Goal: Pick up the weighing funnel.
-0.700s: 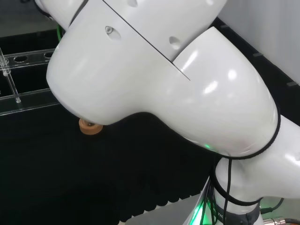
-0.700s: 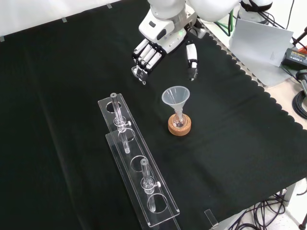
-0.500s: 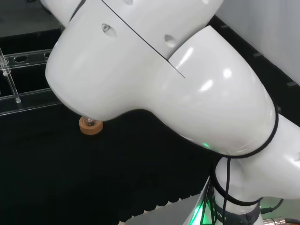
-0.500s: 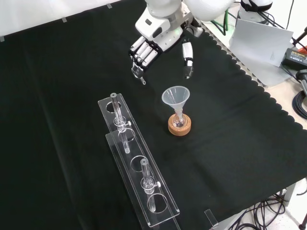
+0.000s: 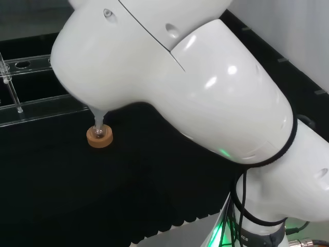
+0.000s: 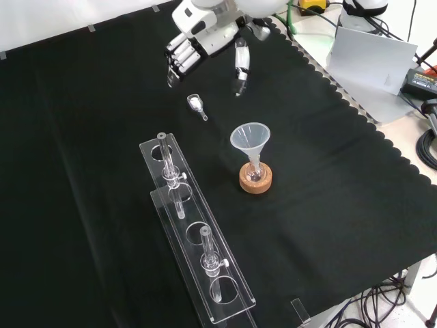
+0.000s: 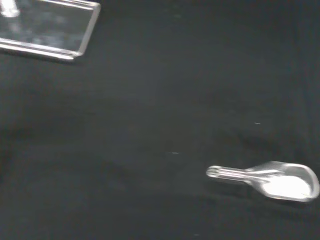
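Observation:
The weighing funnel (image 6: 196, 104), a small clear scoop with a short stem and something white in its bowl, lies on the black cloth; the wrist view shows it close up (image 7: 272, 181). In the front view the hand (image 6: 201, 37) hangs above and behind it, apart from it. Its fingers (image 6: 179, 60) point down toward the cloth, the thumb (image 6: 240, 65) stands off to the right, and nothing is between them.
The big funnel (image 6: 250, 139) stands in a small flask on a cork ring (image 6: 256, 179), also seen under the arm's link (image 5: 99, 138). A clear rack (image 6: 194, 225) with tubes lies left of it; a rack corner (image 7: 55, 30) appears in the wrist view.
The hand has moved toward the top left of the front view, away from the weighing funnel, which stays on the cloth. The arm's links shifted in the head view.

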`<state>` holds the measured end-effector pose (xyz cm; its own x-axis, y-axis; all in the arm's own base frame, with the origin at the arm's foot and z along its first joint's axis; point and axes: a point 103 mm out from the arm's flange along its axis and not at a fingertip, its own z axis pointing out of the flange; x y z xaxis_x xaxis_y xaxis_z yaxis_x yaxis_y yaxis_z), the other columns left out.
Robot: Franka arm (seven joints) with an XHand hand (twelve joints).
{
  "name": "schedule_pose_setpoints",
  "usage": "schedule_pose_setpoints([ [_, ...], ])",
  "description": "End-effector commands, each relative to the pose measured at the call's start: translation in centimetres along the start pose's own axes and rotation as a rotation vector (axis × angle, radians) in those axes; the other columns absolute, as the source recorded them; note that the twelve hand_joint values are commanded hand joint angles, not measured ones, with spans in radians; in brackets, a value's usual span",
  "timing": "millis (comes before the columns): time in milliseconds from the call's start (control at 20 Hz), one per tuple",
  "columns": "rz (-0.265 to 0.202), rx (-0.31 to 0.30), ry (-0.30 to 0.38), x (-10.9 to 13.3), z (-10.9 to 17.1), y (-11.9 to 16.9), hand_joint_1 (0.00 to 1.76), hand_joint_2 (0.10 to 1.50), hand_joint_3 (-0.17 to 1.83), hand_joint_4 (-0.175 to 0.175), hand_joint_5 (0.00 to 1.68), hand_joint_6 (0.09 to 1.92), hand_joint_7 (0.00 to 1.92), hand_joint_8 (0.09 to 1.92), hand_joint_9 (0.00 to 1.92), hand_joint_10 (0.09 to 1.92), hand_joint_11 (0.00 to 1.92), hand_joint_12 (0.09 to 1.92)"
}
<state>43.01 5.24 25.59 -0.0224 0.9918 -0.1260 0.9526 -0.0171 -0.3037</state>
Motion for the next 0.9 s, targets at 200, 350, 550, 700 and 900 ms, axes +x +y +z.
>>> schedule_pose_setpoints([
  [200,0.077,-0.041,0.002,-6.7,1.6,0.1,0.52,0.64,0.19,0.029,0.14,0.09,0.21,0.54,0.21,0.72,0.00,1.30],
  [350,0.082,-0.027,-0.002,-8.2,2.7,-0.2,0.54,0.65,0.19,0.027,0.16,0.09,0.23,0.55,0.21,0.72,0.00,1.30],
  [550,0.093,-0.018,0.025,-10.2,4.4,-0.9,0.56,0.65,0.19,0.027,0.17,0.09,0.25,0.55,0.22,0.73,0.00,1.30],
  [700,0.078,-0.035,0.059,-10.9,5.5,-1.2,0.58,0.65,0.19,0.026,0.18,0.09,0.26,0.55,0.23,0.73,0.00,1.30],
  [900,0.080,-0.071,0.067,-11.5,5.5,-0.8,0.60,0.66,0.19,0.022,0.19,0.09,0.27,0.55,0.24,0.73,0.00,1.32],
])
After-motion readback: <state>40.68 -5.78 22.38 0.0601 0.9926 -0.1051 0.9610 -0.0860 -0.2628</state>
